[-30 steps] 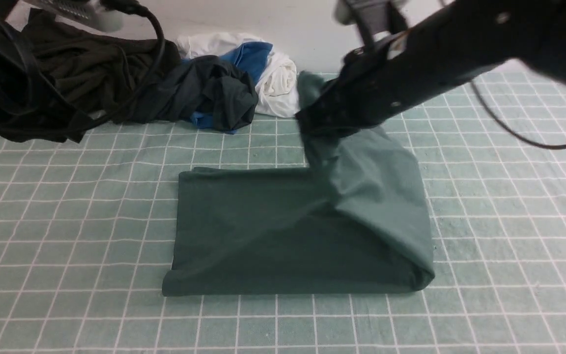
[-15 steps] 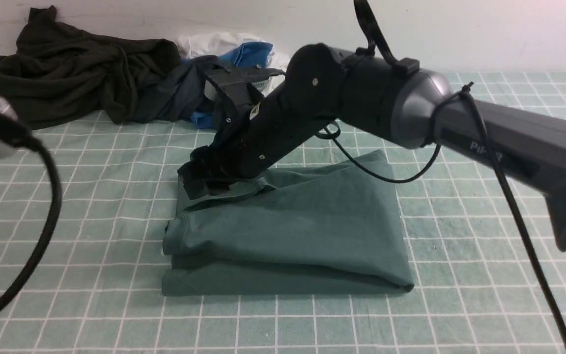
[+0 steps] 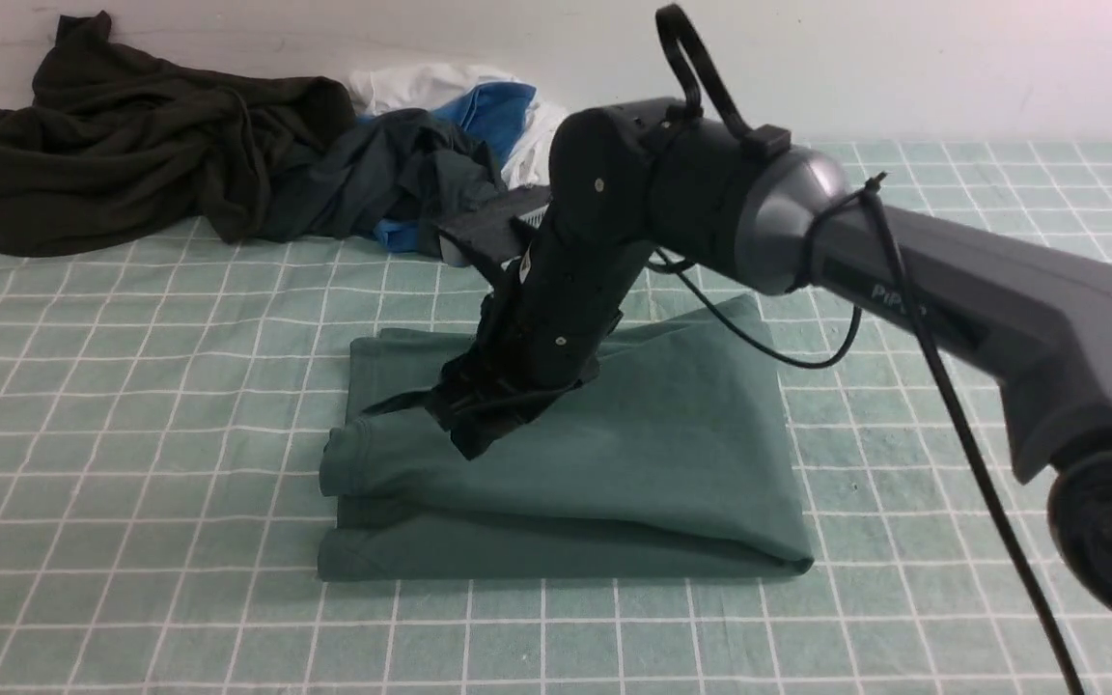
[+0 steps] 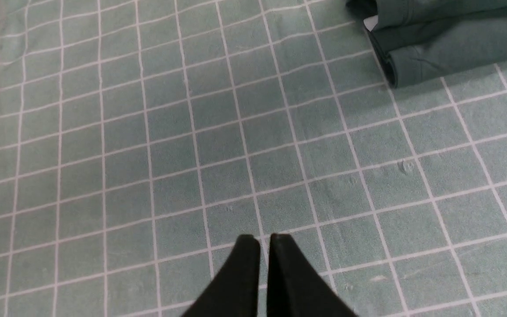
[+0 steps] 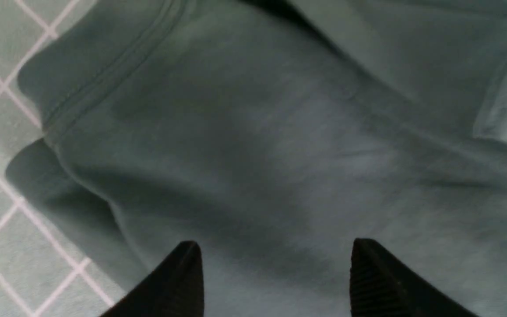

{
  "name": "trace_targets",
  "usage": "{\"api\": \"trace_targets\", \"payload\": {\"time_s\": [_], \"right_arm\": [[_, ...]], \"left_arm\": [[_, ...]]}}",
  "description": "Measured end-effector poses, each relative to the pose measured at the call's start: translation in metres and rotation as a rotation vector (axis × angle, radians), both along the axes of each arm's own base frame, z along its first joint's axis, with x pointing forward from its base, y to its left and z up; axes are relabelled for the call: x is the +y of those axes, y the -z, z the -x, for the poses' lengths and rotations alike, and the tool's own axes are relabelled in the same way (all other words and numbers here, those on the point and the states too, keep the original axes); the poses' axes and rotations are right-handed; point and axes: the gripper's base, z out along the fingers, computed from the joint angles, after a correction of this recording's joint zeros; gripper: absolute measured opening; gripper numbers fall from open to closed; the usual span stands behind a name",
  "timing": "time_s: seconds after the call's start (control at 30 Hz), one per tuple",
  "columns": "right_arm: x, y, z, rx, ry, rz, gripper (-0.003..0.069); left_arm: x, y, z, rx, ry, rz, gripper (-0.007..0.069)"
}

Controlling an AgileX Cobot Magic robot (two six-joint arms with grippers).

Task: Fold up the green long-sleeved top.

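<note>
1. Right claw [image 3: 464,425] stands open: we see its two dark fingertips [image 5: 183,268] spread wide apart with nothing caught between them.
2. We find it low over the green long-sleeved top [image 3: 614,473], above the left half of the upper layer. We cannot tell whether the tips touch the fabric or hang just above it.
3. We see the top folded into a rough rectangle of stacked layers in the middle of the pale-green checked cloth [image 3: 131,434]. Its loose hemmed edges lie stacked on the left, and a rounded fold closes the right side.
4. In the right wrist view, plain teal jersey fills the space beneath the fingers, and a stitched hem runs beside a strip of checked cloth.
5. Our left claw [image 4: 258,240] is closed, its fingers pressed together and holding nothing. It hangs over bare checked cloth, well apart from one corner of the top, and it is out of the front view.
6. At the far left, against the wall, we see a very dark olive-black garment [image 3: 131,145] in a heap. A slate-grey garment [image 3: 392,183] lies just right of it, touching white and blue clothing [image 3: 488,101].
</note>
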Motion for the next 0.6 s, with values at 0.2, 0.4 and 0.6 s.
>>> {"api": "trace_targets", "payload": {"time_s": [0.2, 0.4, 0.6], "right_arm": [[-0.011, -0.070, 0.019, -0.105, -0.057, -0.083, 0.0267], [-0.050, -0.174, 0.064, -0.296, -0.098, -0.162, 0.0083], [-0.092, -0.220, 0.115, -0.386, -0.102, -0.215, -0.0010]], "left_arm": [[0.003, 0.005, 0.012, 0.036, -0.011, 0.000, 0.0020], [0.003, 0.007, 0.014, 0.065, -0.015, -0.004, 0.0020], [0.003, 0.007, 0.014, 0.067, -0.016, -0.004, 0.0020]]}}
